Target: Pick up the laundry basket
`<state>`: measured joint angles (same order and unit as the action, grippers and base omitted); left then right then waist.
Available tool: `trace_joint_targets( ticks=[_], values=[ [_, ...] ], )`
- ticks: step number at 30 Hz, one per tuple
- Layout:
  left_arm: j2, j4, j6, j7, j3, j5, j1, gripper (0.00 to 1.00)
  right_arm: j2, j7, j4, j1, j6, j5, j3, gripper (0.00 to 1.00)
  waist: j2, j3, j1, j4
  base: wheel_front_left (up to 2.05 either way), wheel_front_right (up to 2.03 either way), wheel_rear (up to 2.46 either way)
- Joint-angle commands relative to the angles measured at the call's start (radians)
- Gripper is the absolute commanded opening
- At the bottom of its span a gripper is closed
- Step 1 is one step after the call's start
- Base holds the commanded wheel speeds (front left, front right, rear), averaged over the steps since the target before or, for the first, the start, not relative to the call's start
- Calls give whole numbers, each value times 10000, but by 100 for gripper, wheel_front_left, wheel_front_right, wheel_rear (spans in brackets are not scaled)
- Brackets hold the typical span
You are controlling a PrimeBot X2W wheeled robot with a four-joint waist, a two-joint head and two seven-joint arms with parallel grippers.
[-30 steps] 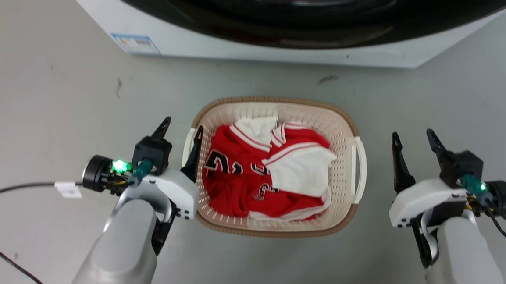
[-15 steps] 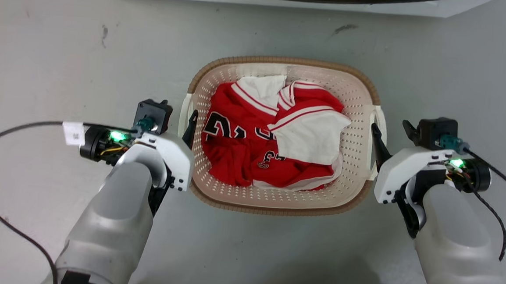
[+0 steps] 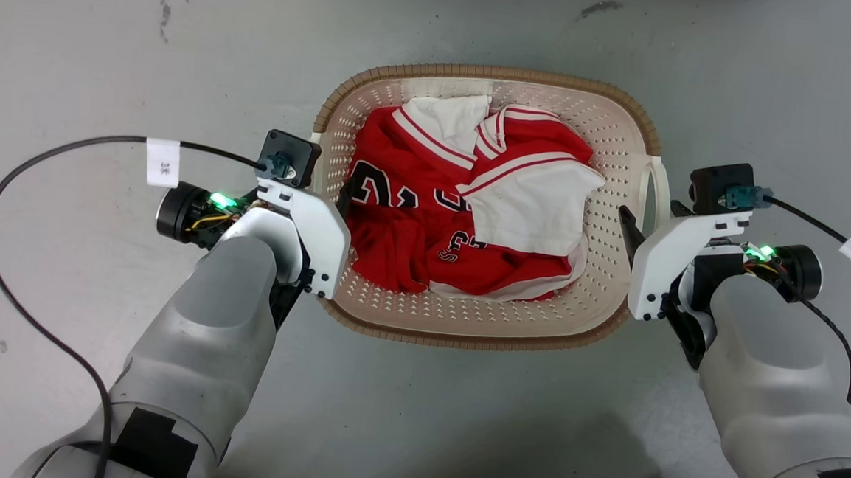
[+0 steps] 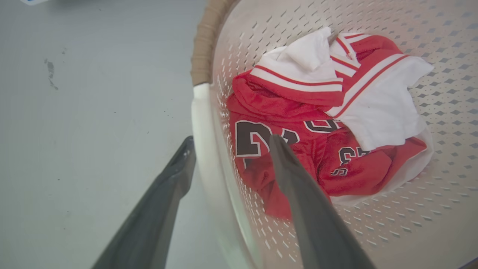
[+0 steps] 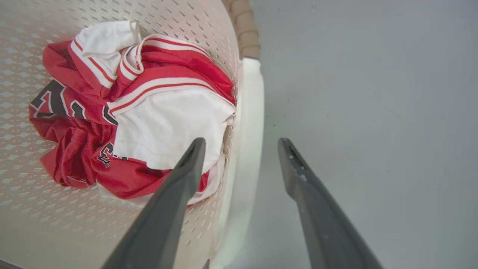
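Grey floor. Laundry basket sits on it dead centre, red-white jersey inside. Left claw at basket's 9 o'clock, right claw at 3: both open, each straddling a white handle, set for a level two-sided lift. Jersey numerals creased, unreadable; cable tags too small.

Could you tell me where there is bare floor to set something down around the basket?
Bare floor lies between the forearms, nearer than the laundry basket, and beyond its far rim. Crowded: both sides, where left pincer and right pincer straddle the handles; clothes cover the inside.
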<state>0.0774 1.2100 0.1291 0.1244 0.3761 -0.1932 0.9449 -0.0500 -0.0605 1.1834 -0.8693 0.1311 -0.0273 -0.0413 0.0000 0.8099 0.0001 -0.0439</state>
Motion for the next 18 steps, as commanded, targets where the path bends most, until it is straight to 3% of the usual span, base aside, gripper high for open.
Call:
trace_joint_targets(
  ticks=[1,18],
  values=[
    [9,61,13,-173,254,-214,180,100,-8,76,188,-281,-8,-36,-35,100,0,79,-1,9,0,0,0],
    [311,-47,14,-783,1866,-1788,666,100,-6,284,824,-880,-8,-138,-170,100,0,543,-1,108,0,0,0]
  ],
)
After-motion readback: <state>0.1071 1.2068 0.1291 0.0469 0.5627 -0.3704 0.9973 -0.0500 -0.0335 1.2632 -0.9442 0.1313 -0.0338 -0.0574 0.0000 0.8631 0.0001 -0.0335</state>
